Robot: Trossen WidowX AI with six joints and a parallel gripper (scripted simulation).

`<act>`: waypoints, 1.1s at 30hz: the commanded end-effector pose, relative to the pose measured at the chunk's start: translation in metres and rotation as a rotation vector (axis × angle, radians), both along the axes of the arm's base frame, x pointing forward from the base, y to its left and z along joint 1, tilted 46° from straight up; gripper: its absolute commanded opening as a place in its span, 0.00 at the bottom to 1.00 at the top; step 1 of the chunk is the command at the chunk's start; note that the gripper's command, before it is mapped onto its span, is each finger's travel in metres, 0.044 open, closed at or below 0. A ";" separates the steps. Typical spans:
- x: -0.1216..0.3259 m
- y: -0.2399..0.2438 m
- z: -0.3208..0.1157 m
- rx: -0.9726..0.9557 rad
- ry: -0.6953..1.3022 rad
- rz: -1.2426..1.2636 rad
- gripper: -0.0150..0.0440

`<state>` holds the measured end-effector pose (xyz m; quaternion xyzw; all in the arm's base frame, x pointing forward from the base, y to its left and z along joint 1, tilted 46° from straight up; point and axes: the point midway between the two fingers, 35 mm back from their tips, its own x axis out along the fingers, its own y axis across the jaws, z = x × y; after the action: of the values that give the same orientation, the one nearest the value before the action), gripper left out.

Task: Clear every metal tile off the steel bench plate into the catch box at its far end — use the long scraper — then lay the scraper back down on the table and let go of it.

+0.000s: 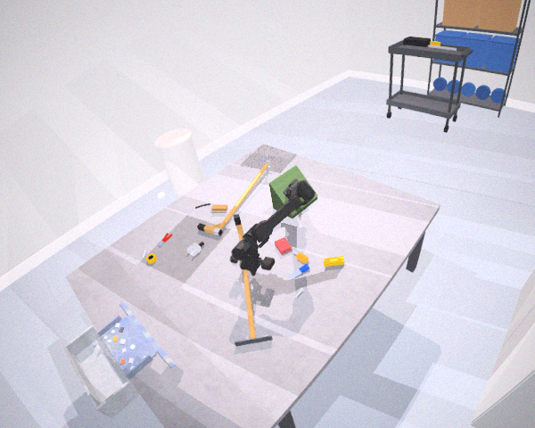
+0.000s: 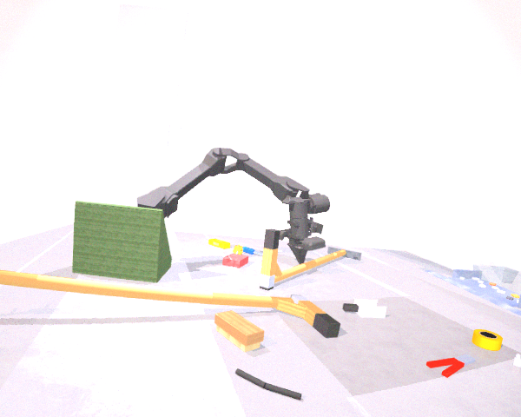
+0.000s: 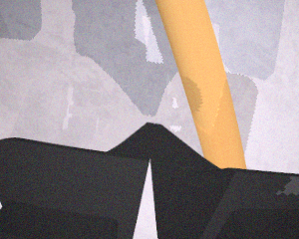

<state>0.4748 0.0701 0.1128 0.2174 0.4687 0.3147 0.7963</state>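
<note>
The long scraper lies on the table, its dark flat blade toward the front and its angled black-tipped grip standing up at the other end. My gripper is shut and empty, pointing down just above the table, close beside the handle. In the wrist view the handle passes right of the fingertips. The steel bench plate has side rails and bears several small white, dark, yellow and orange tiles. The grey catch box adjoins its far end, beyond the table edge.
A second long-handled tool lies alongside. A green block stands by the arm's base. A red block, yellow block, tape roll and brush lie around.
</note>
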 end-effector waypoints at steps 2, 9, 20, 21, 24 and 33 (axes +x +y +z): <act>0.006 -0.003 -0.002 0.001 -0.003 0.003 0.25; 0.011 -0.007 -0.004 0.000 -0.004 0.003 0.25; 0.019 -0.013 -0.008 0.000 -0.004 0.003 0.25; 0.020 -0.013 -0.008 0.000 -0.004 0.003 0.25; 0.022 -0.015 -0.009 0.000 -0.004 0.003 0.25; 0.029 -0.020 -0.013 -0.001 -0.004 0.003 0.25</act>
<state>0.4993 0.0522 0.1030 0.2175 0.4685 0.3144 0.7964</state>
